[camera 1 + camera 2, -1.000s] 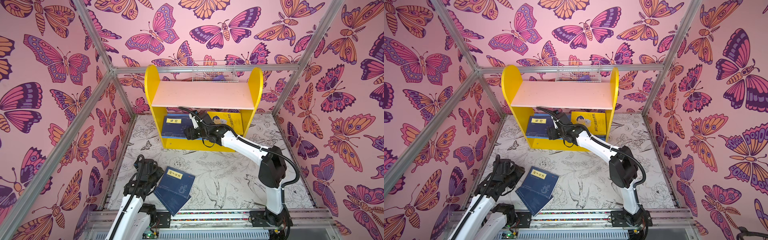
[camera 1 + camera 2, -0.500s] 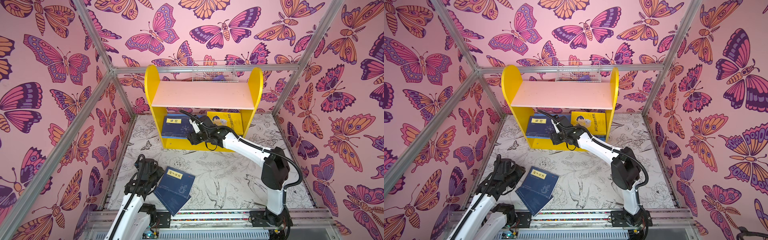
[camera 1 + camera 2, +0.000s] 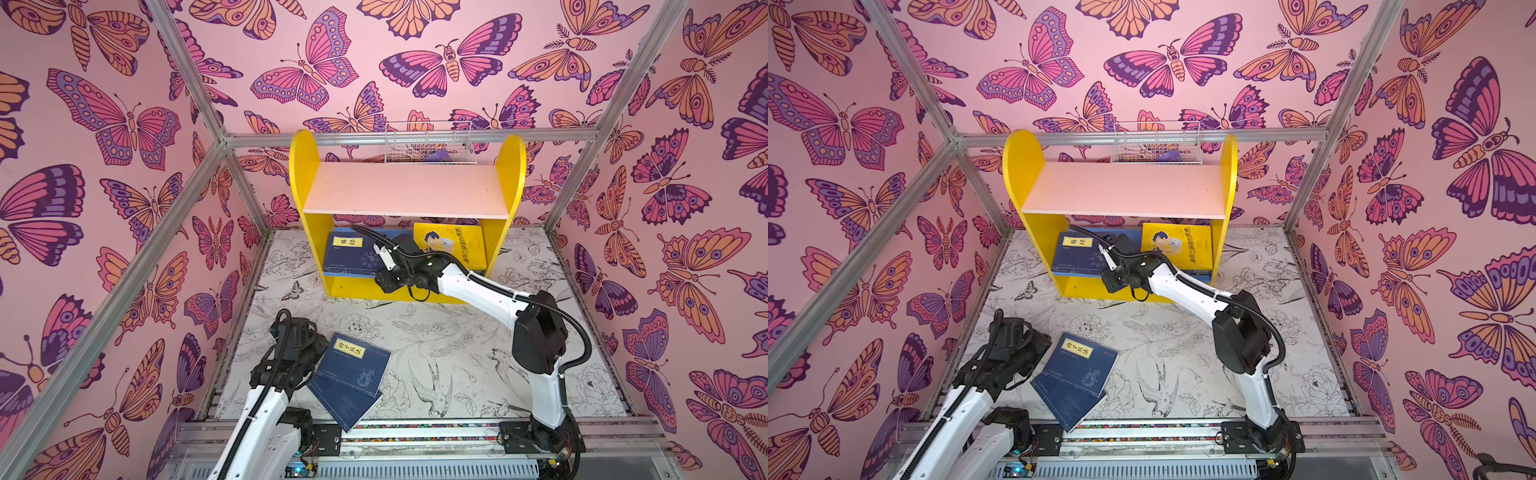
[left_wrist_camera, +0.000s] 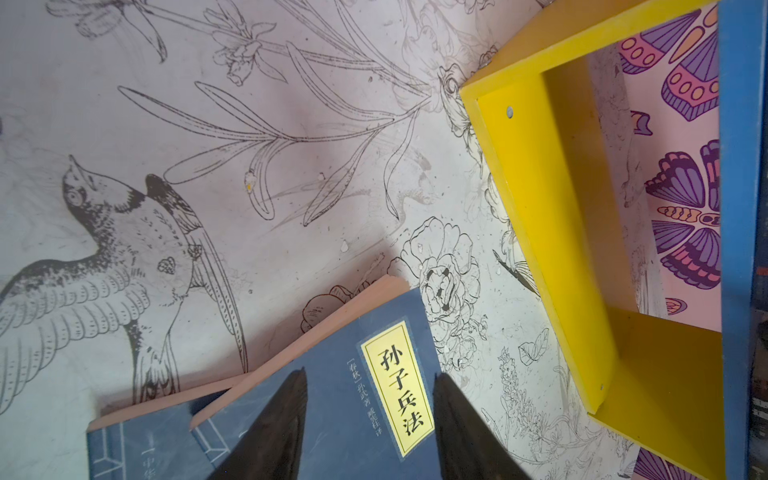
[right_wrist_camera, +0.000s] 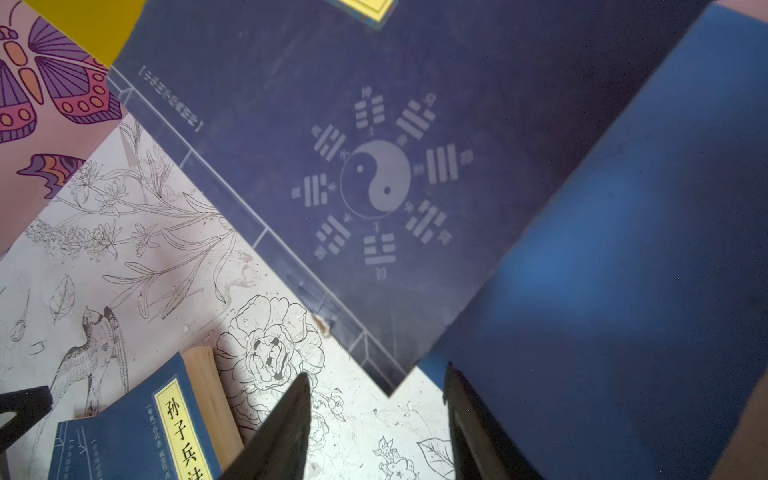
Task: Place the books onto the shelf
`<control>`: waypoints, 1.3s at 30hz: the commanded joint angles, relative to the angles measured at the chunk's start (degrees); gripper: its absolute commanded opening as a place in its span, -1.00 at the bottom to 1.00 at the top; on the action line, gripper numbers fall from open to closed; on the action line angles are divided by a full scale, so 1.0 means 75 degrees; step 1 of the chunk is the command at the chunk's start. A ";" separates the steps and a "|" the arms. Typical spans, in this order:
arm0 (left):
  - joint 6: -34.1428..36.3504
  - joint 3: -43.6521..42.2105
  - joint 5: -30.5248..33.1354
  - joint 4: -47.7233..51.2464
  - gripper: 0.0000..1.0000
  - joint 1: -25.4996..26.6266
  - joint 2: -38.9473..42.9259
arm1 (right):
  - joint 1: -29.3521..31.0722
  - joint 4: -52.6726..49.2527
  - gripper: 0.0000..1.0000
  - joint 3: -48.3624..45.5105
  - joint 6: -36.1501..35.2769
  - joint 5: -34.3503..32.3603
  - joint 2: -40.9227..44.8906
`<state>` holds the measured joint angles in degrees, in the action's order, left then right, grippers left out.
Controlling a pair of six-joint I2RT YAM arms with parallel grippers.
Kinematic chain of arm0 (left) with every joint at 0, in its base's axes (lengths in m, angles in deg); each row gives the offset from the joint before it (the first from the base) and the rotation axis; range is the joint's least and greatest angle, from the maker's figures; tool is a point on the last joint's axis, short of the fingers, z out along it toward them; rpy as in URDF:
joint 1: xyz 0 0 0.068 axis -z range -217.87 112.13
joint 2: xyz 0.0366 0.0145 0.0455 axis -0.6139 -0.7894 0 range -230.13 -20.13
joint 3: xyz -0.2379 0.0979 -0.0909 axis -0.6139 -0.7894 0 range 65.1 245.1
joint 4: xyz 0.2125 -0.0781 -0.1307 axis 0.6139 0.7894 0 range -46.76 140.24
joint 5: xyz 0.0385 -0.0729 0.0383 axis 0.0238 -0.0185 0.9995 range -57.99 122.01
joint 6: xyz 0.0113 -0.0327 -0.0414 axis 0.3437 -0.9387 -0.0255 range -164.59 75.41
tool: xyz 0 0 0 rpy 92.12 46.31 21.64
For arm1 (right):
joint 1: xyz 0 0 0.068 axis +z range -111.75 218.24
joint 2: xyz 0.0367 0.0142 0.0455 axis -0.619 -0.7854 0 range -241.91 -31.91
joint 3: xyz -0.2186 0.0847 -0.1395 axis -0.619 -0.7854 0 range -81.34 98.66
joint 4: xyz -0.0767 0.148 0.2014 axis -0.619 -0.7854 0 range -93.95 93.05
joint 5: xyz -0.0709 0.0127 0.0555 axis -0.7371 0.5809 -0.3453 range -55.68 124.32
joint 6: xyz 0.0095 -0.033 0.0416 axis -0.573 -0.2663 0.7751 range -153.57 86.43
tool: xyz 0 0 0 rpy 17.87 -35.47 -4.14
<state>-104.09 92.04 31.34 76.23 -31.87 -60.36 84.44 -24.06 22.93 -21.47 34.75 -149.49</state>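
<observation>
1. The left claw (image 4: 370, 374) is at the near left of the table (image 3: 436, 332). Its fingers stand partly apart and hold nothing.
2. Two navy books lie on the table at this claw. The top navy book (image 3: 353, 365), with a yellow title label, rests askew on the lower navy book (image 3: 345, 403). In the left wrist view both fingertips sit over the top book's cover, one on each side of the label's lower end.
3. The right claw (image 5: 378, 372) is at the front edge of the shelf (image 3: 303, 166). It is partly open and empty.
4. The shelved navy book (image 3: 351, 255) lies flat on the left part of the blue lower board (image 5: 623, 249). In the right wrist view its near corner points into the gap between the fingertips without touching them.
5. The yellow book (image 3: 453, 249) occupies the right part of the same board, beyond the right claw.
6. The pink upper board (image 3: 407, 187) carries no book.
7. The wire basket (image 3: 428, 143) is behind the shelf.
</observation>
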 commanded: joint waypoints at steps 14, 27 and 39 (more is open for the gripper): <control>-0.0143 -0.0235 -0.0151 -0.0113 -0.03 -0.0024 -0.0047 | 0.0030 -0.0636 0.00 0.1378 -0.0547 -0.0035 -0.0939; 0.0079 -0.0420 -0.0117 -0.0147 0.02 -0.0023 -0.0223 | 0.0050 -0.0031 0.33 0.0756 -0.0364 -0.0639 -0.0041; 0.0409 -0.0708 -0.0028 -0.0145 0.04 0.0004 -0.0793 | 0.0577 -0.0684 0.41 -0.3554 -0.0282 0.3184 0.2401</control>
<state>-102.65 88.10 30.31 74.74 -31.87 -65.30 88.20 -24.22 1.20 -23.48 42.88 -130.80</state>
